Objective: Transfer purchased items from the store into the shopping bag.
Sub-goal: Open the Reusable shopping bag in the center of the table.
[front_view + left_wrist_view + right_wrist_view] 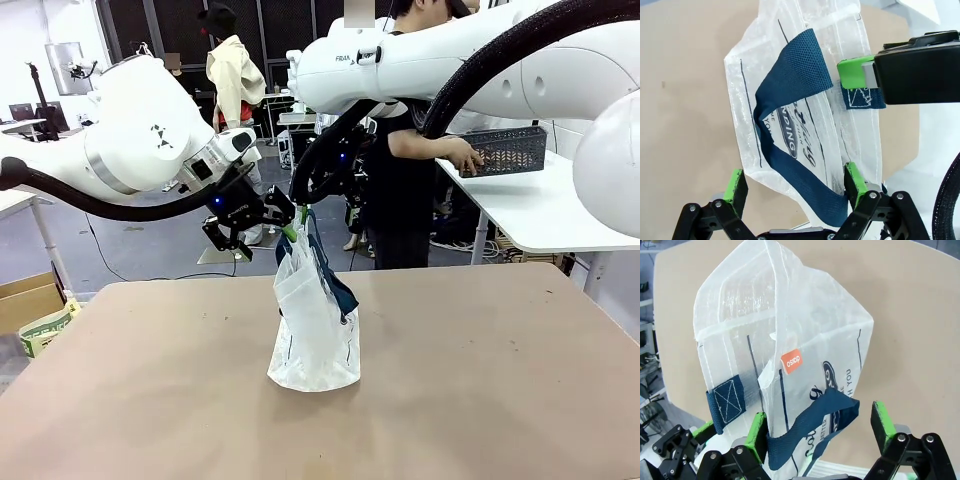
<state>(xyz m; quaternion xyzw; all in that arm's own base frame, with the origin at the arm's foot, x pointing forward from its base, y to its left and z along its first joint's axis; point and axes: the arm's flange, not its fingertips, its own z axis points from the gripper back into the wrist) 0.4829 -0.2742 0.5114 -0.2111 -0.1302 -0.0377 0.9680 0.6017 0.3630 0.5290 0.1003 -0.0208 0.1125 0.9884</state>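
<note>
The shopping bag (316,335) stands upright in the middle of the tan table (480,380); it is translucent white with navy handles (790,75) and a navy logo. My left gripper (272,217) is at the bag's top from the left. It is open, its pads (735,184) wide apart on either side of the rim and a handle. My right gripper (303,212) is at the top from the right, also open, with a handle (830,412) between its fingers (882,421). The store (510,150), a dark basket, sits on a far white table under a person's hand. The purchased items are out of view.
A person (405,170) stands beyond the far edge, reaching right to the white side table (545,205). A cardboard box (25,295) sits on the floor at the left. The two grippers are close together above the bag, and the right gripper's green pad (854,71) shows in the left wrist view.
</note>
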